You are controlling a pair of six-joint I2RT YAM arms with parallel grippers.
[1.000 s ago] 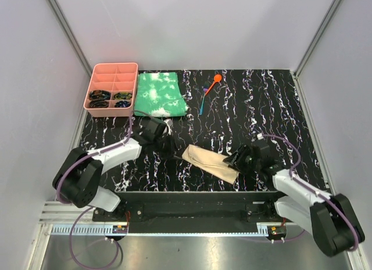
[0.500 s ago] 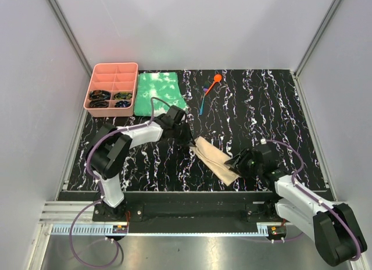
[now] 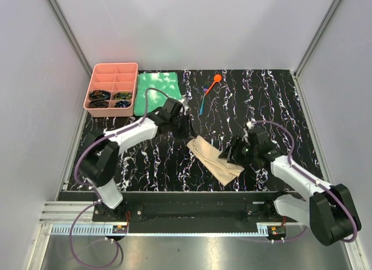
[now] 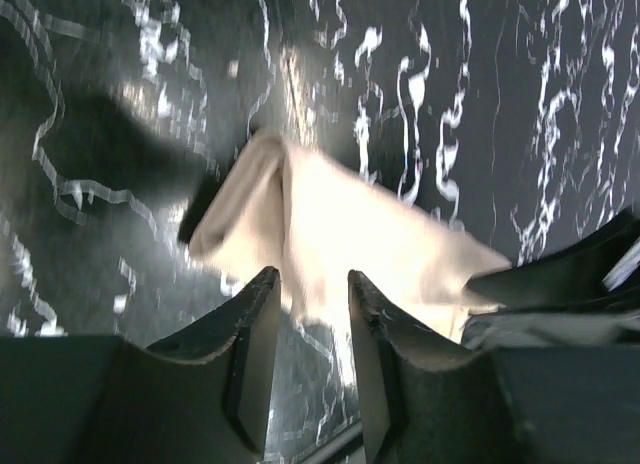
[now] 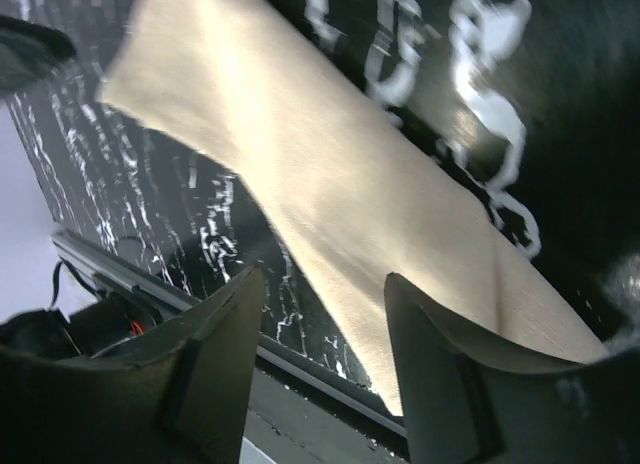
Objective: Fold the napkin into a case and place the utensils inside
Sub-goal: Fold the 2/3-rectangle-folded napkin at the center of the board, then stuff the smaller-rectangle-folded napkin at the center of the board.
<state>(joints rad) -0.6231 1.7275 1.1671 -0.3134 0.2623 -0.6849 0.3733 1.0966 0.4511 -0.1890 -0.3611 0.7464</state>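
The tan napkin (image 3: 214, 160) lies folded in a long strip near the table's front middle, slanting from far left to near right. My left gripper (image 3: 187, 130) hovers just off its far-left end, jaws open and empty; in the left wrist view the napkin (image 4: 340, 224) lies beyond the left gripper (image 4: 310, 284). My right gripper (image 3: 230, 155) is at the strip's right side, open. In its wrist view the napkin (image 5: 330, 164) lies below and ahead of the right gripper (image 5: 322, 284), not pinched. The utensils lie apart at the far middle: an orange spoon (image 3: 216, 80) and a slim blue one (image 3: 201, 105).
A pink compartment tray (image 3: 113, 68) with dark items stands at the far left. A green-and-white mottled cloth (image 3: 158, 94) lies beside it, just behind my left arm. Grey walls close in the table on three sides.
My left gripper carried the napkin's left end toward the far side, then opened and let it go. The right gripper widened and shifted slightly away from the front edge.
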